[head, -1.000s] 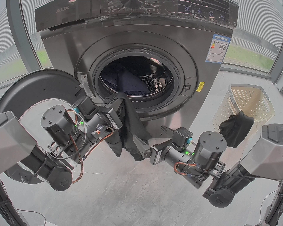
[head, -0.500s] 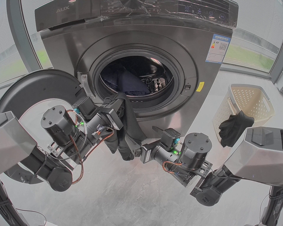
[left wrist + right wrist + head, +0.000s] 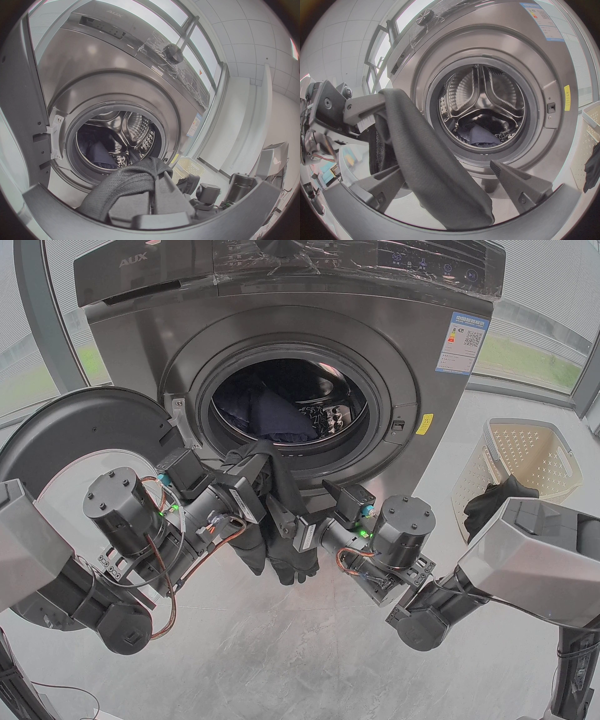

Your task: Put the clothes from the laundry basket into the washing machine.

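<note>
A black garment (image 3: 282, 485) hangs from my left gripper (image 3: 253, 462), which is shut on its top fold just below the washing machine's (image 3: 387, 352) round drum opening (image 3: 281, 399). My right gripper (image 3: 282, 520) is open, one finger on each side of the hanging cloth. In the right wrist view the garment (image 3: 431, 162) drapes between my right gripper's (image 3: 447, 184) spread fingers (image 3: 518, 184). The left wrist view has the garment (image 3: 125, 184) bunched over my left gripper (image 3: 153, 200). Navy clothes (image 3: 275, 415) lie in the drum. Another black garment (image 3: 490, 502) hangs over the laundry basket's (image 3: 531, 452) rim.
The washer door (image 3: 81, 427) stands swung open on the left, close behind my left arm. The cream basket sits on the floor right of the machine, beside my right arm. Bare grey floor (image 3: 281, 652) lies below both arms.
My right arm has swung left, bringing its open fingers around the hanging garment, whose lower part is now bunched up. The left arm has hardly moved.
</note>
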